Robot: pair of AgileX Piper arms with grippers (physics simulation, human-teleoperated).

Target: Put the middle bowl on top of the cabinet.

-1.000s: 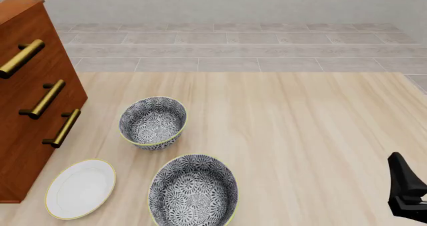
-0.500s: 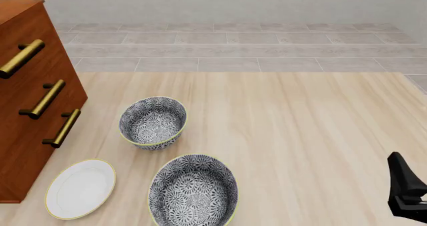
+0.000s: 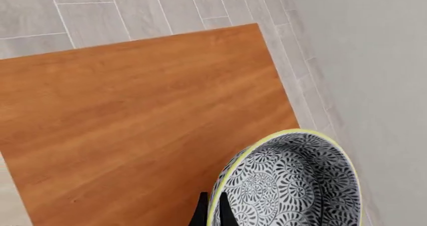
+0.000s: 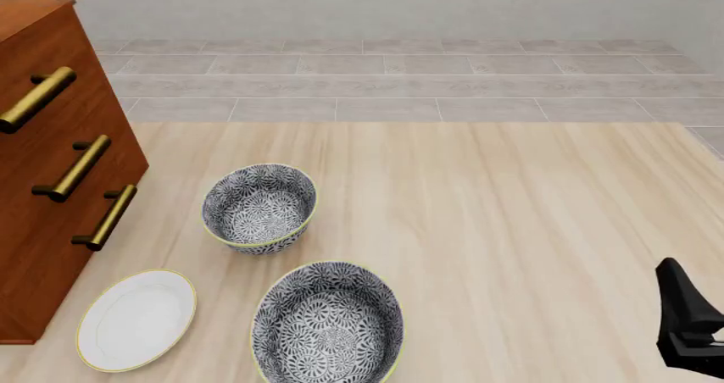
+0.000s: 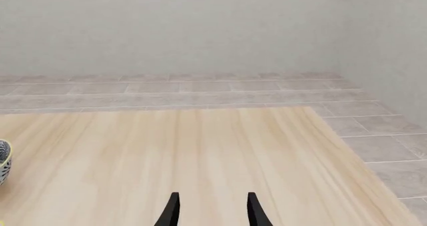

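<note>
The middle bowl (image 3: 293, 186), patterned in grey, black and white with a yellow-green rim, shows only in the left wrist view, tilted over the cabinet's reddish-brown top (image 3: 133, 111). My left gripper (image 3: 212, 215) is shut on its rim, with black fingertips on either side of the wall. Whether the bowl touches the top I cannot tell. In the front view the cabinet (image 4: 57, 188) stands at the far left with its brass handles, and the left gripper is out of that view. My right gripper (image 5: 212, 211) is open and holds nothing, low at the table's near right.
Two other patterned bowls sit on the table in front of the cabinet: a deeper small one (image 4: 259, 205) and the widest one (image 4: 328, 324) nearer me. A white plate (image 4: 136, 319) lies by the cabinet's foot. Part of the right arm (image 4: 690, 332) shows at the front right edge.
A dark sliver at the front view's top left corner, above the cabinet, has gone out of view. The bowls, the plate and the right arm have not moved.
</note>
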